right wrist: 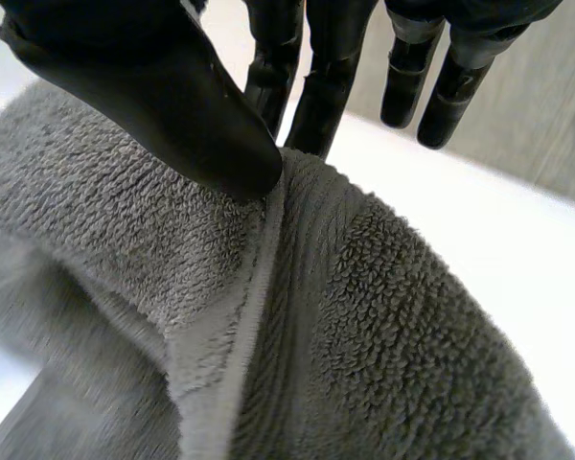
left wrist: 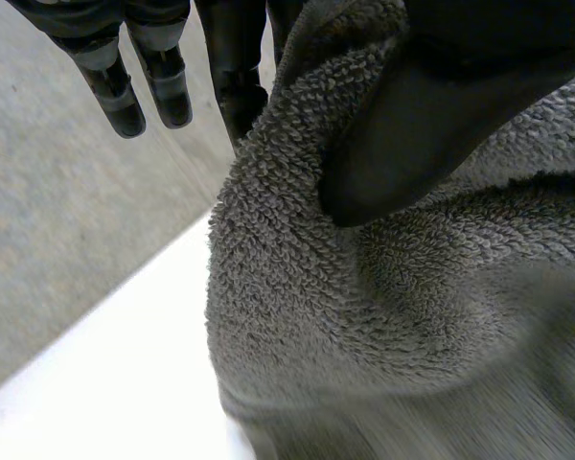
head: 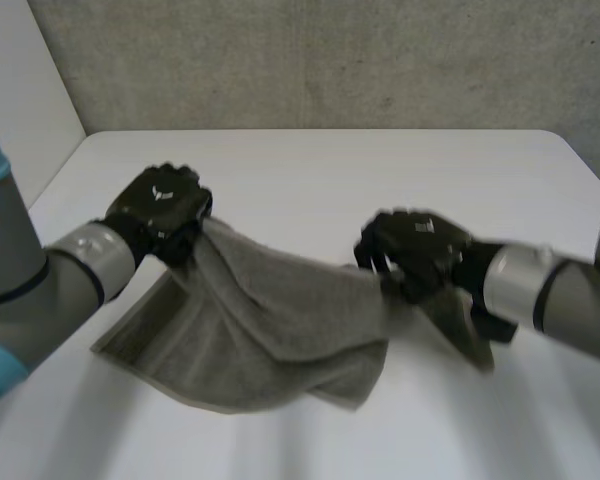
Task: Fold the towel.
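Note:
A grey towel (head: 270, 330) hangs stretched between my two hands above the white table (head: 380, 170), its lower part sagging onto the tabletop. My left hand (head: 165, 210) pinches one upper corner; in its wrist view the thumb (left wrist: 431, 125) presses the towel (left wrist: 383, 307) against the fingers (left wrist: 235, 72). Some way in from another corner is my right hand (head: 415, 250); there the thumb (right wrist: 187, 105) clamps the towel's hemmed edge (right wrist: 268, 316) against the fingers (right wrist: 316, 86), and a short end of cloth hangs beyond that hand.
The table's far edge meets a grey wall (head: 330, 60). Bare tabletop lies behind the towel and along the near edge in front of it.

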You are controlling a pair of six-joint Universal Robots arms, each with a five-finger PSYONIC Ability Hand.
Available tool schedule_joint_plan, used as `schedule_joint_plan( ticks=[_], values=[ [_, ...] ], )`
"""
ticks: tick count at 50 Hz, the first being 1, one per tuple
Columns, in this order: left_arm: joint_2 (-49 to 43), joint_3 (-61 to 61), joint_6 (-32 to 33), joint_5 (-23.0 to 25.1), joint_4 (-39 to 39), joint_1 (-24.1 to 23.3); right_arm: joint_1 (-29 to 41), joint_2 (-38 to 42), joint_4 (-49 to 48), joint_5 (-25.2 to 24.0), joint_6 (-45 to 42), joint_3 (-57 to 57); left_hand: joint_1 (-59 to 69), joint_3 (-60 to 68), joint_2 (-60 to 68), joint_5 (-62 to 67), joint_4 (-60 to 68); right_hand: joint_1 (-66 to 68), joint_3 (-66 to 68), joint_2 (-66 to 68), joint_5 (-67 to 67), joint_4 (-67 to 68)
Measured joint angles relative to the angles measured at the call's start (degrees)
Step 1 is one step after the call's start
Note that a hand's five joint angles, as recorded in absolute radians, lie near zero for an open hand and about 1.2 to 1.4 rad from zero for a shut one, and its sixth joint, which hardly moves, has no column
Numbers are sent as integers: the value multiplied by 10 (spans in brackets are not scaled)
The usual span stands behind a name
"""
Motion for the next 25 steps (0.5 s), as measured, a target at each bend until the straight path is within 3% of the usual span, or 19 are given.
schedule_joint_plan(
  ticks=[5,10,19,25],
  values=[
    [-33,76,-2,-9,-11,-13,24,32,36,9,11,-85,0,0,0,6,0,0,0,0,0,0],
    [-44,92,-10,-16,-21,-24,48,42,33,17,12,-67,0,0,0,6,0,-1,0,-1,-13,0],
    [-61,18,-21,-13,-21,-37,54,72,-47,27,-7,32,0,0,3,6,0,-437,0,-417,-476,0],
    [-78,-22,-22,-12,-14,-39,42,83,-82,41,-32,67,0,0,3,6,0,-456,0,-433,-506,0]
  ],
)
